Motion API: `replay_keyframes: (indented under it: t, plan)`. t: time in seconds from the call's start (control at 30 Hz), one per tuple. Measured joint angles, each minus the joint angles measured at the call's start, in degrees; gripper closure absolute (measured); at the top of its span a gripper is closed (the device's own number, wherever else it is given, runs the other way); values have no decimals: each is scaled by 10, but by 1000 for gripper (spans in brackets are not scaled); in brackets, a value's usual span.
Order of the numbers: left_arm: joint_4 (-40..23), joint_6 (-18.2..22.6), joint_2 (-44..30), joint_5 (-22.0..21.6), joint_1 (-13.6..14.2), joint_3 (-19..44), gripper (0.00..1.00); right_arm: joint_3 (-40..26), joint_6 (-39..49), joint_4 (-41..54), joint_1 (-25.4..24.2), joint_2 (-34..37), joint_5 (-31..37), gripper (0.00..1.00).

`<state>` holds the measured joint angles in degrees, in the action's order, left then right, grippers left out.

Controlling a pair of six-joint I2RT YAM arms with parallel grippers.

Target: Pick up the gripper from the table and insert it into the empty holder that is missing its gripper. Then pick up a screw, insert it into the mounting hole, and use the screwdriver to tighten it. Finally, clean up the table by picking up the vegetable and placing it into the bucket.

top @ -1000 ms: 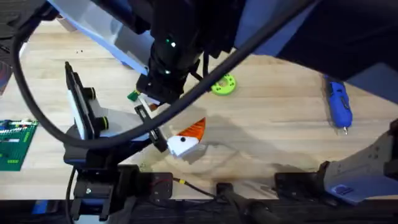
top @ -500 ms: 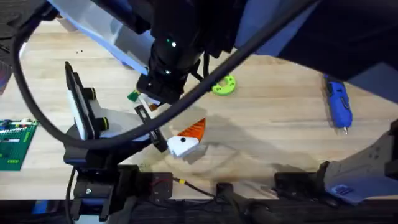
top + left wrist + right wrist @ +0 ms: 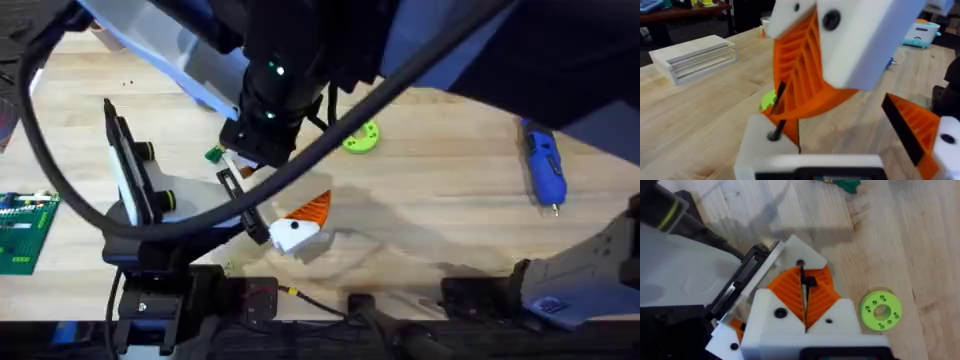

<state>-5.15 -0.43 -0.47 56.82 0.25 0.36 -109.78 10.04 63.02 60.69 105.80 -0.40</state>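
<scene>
The left gripper stands spread apart and the right gripper clenched, the blue screwdriver lies at the table's 3 o'clock side, long axis 12-to-6, tip toward 6, and the right pads pinch a thin black rod.

Black arm links and joints, glossy, with a small green light glowing on one dark link. Thick black cable looping across, plus a thinner one with a yellow tip near the bases. Pale blue-grey panel on the upper arm. White angular finger mounts with black screw heads. Orange ribbed pads, dark at the edges. Grey-white base plate at the lower right.
</scene>
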Motion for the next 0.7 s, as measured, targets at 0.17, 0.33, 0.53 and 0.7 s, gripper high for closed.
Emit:
replay_keyframes:
  t: [0.17,0.33,0.53,0.7]
  plan:
    - [0,0,0,0,0,0,7,0,0,-1,0,0,2,994]
    - [0,0,0,0,0,0,8,0,0,-15,0,2,2,994]
    - [0,0,0,0,0,0,8,0,-2,-24,0,4,2,994]
    - [0,0,0,0,0,0,8,0,-5,-26,0,6,1,994]
